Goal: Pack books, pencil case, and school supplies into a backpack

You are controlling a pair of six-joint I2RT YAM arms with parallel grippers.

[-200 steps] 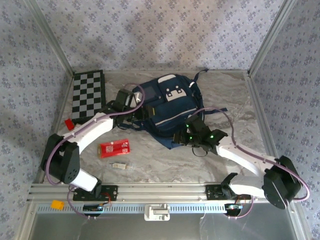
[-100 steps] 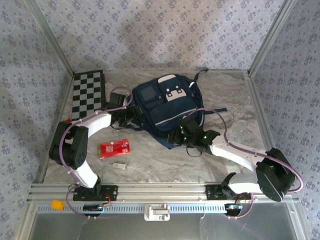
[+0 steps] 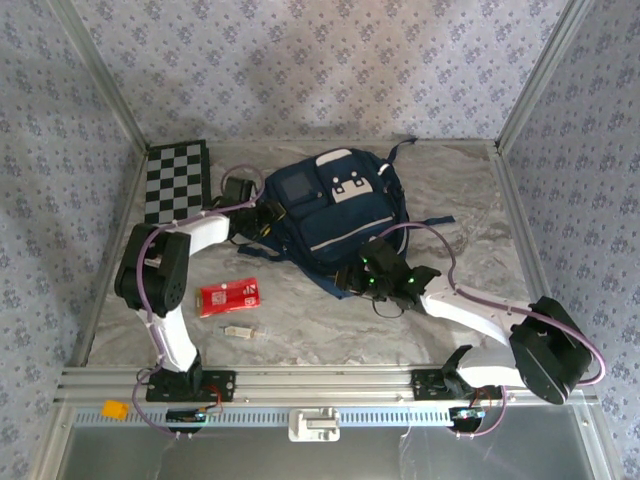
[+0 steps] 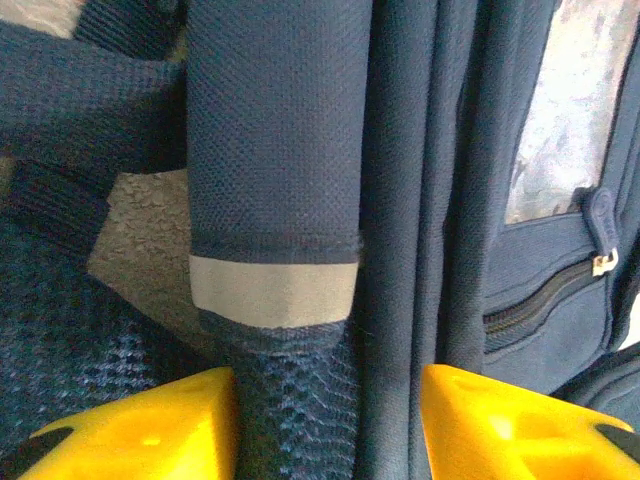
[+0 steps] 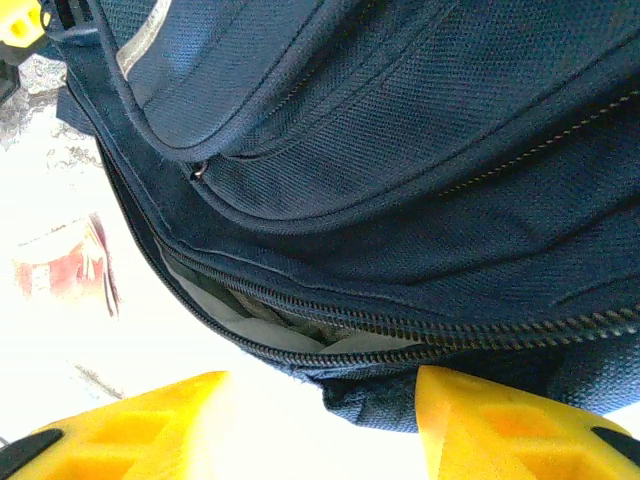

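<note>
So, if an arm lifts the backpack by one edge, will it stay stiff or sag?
Probably it sags: the backpack is soft woven fabric lying slumped. Its loose strap would likely dangle or snag. The rough weave should not slip easily.

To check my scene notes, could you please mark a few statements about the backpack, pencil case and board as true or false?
1. The flat red rectangular pencil case lies on the marble-patterned table, outside the navy-blue fabric backpack. True.
2. The black-and-white chequered board lies on top of the backpack. False: it lies flat on the table at the far left.
3. The small pale translucent stick lies nearer the arm bases than the pencil case. True.
4. The right pincer hovers over the board. False: it is at the backpack's near edge, by a zipper.
</note>
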